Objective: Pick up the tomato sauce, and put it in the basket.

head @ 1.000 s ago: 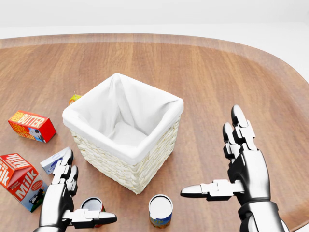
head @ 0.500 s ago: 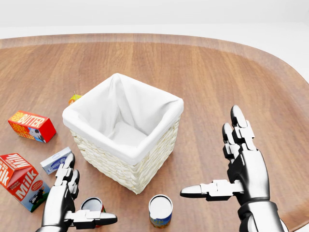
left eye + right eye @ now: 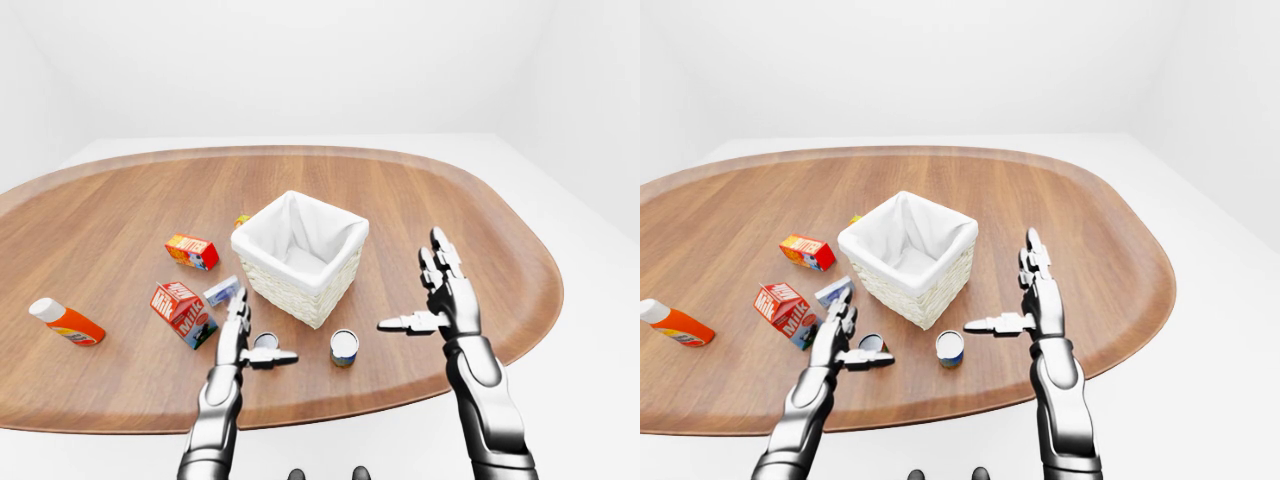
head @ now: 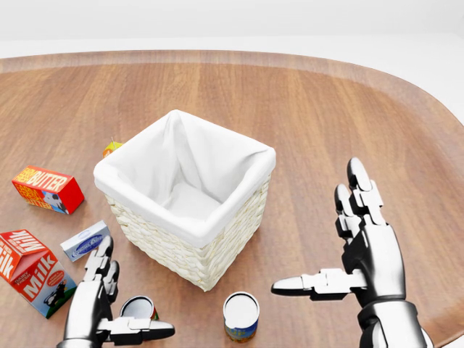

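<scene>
The tomato sauce can [image 4: 139, 307], red-labelled with a silver top, stands on the wooden table [image 4: 326, 109] near the bottom left of the head view, just below the basket. My left hand [image 4: 134, 293] is open around it, fingers to its left and thumb stretched under it, not closed on it. The white-lined wicker basket [image 4: 181, 254] stands upright mid-table and holds nothing that I can see. My right hand [image 4: 319, 232] hovers open at the lower right, palm toward the basket, holding nothing.
A second can [image 4: 241, 316] with a blue-yellow label stands between my hands. At the left are a milk carton [image 4: 29, 270], a butter box [image 4: 47, 188] and a small blue-white box [image 4: 85, 241]. An orange bottle [image 3: 65, 322] lies at far left.
My left hand has slid slightly toward the bottom of the head view beside the red can. The right hand and all objects stay put.
</scene>
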You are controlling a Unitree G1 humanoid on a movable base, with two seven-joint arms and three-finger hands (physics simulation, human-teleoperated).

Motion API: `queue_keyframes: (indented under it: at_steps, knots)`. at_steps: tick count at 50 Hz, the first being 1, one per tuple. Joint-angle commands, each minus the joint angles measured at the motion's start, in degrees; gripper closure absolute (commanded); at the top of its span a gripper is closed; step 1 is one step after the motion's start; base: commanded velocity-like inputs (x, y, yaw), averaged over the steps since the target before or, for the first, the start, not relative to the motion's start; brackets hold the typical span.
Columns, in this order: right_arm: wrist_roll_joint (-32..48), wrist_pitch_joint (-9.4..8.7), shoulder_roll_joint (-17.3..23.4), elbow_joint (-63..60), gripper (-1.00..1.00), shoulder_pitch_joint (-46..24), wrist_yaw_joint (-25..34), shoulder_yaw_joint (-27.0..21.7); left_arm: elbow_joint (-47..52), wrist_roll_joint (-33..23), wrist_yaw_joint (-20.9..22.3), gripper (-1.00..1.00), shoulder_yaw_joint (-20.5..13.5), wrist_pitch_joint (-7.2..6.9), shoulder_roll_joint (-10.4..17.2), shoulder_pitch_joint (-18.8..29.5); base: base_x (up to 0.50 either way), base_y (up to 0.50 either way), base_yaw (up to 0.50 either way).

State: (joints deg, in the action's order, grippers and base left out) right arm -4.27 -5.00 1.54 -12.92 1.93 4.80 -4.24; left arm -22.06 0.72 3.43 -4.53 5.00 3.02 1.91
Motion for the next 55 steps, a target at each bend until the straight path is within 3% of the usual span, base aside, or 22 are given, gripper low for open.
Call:
queue_keyframes:
  at_steps: [1, 10, 22, 55]
  knots:
    - [-0.1, 0.00, 0.1, 0.5, -1.00, -0.3, 0.0, -0.3, -1.6, 0.1, -0.2, -1.00, -0.5, 0.00, 0.4, 0.9, 0.00, 0.00, 0.00]
    - [-0.2, 0.00, 0.2, 0.7, -1.00, -0.5, -0.1, -0.5, 0.8, -0.4, -0.5, -1.00, -0.4, 0.00, 0.4, 0.0, 0.00, 0.00, 0.00]
    - [-0.1, 0.00, 0.1, 0.6, -1.00, -0.3, -0.1, -0.2, -5.7, -0.4, -1.0, -1.00, -0.8, 0.00, 0.8, 2.4, 0.00, 0.00, 0.00]
    - [0.0, 0.00, 0.0, 1.1, -1.00, -0.2, -0.2, 0.0, -9.4, -0.1, -1.1, -1.00, -0.7, 0.00, 1.2, 3.8, 0.00, 0.00, 0.00]
